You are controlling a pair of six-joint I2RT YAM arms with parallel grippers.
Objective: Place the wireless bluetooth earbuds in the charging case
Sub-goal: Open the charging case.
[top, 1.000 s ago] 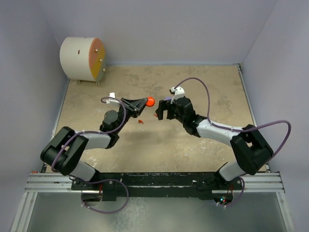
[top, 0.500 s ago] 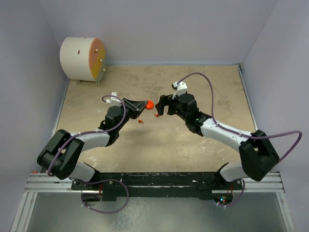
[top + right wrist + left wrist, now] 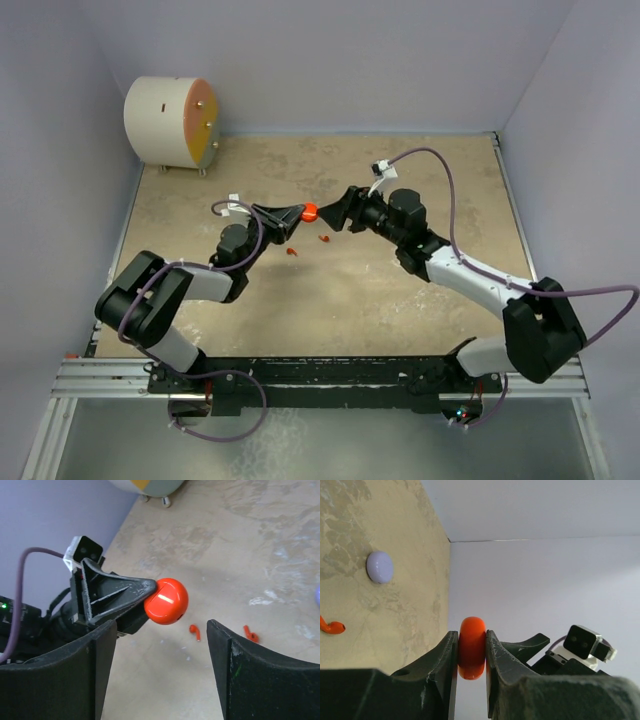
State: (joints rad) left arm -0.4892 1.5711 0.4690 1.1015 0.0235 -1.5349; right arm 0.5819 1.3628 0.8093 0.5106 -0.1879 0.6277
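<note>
No writing, brand, number or sign can be read anywhere; the red case [image 3: 166,601] bears only a plain pale dash.

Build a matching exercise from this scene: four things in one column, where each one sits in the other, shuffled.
Things:
1. red case
2. lavender case
3. red earbuds
4. white drum

Places:
A. far-left corner of the table
B. loose on the table, as a pair
C. clamped in the left jaws, off the table
D. resting on the table, a single puck

Pairs: 1-C, 2-D, 3-B, 4-A
</note>
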